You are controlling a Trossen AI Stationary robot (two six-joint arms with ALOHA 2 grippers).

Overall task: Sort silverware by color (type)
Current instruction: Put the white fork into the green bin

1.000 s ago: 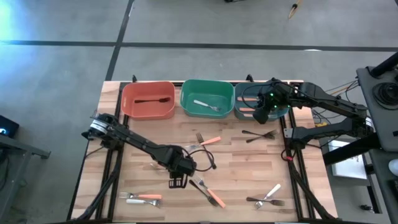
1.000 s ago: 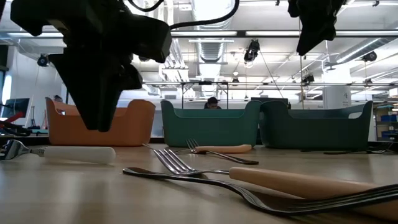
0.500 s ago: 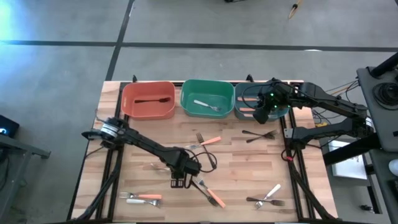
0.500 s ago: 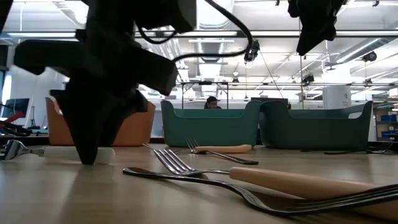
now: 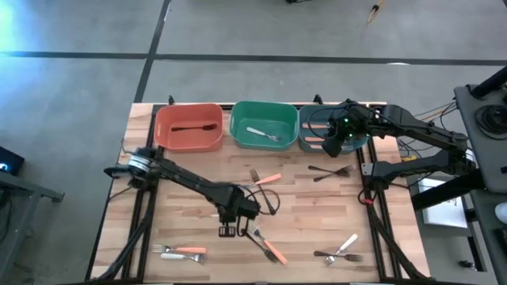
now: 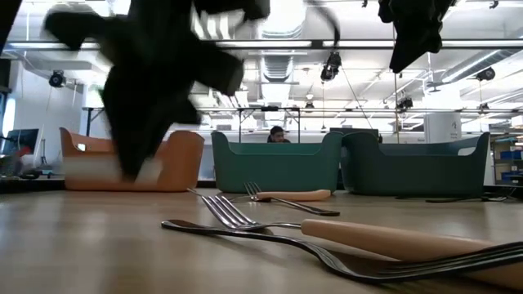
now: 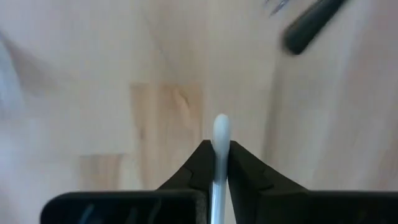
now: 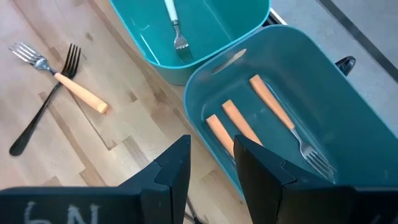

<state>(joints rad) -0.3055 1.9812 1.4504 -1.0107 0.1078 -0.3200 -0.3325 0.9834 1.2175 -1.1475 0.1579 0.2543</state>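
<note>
I have the left gripper (image 7: 216, 167) clamped on a white fork (image 7: 219, 140) mid-table; next I'd carry it to the green bin (image 5: 264, 125); right gripper (image 8: 212, 163) waits open over the teal bin (image 8: 323, 93).

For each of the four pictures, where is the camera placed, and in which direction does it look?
High view: above the table, facing straight down; shows both arms, the left tool and the right tool.
Low view: at table-top height, facing across at the three bins; both arms hang in from above.
Left wrist view: on the left arm, facing the wood; its tool is shut on a white-handled fork.
Right wrist view: on the right arm, facing down; its open tool is over the teal bin.
Shared: the orange-handled forks in that bin also show in the high view.
</note>
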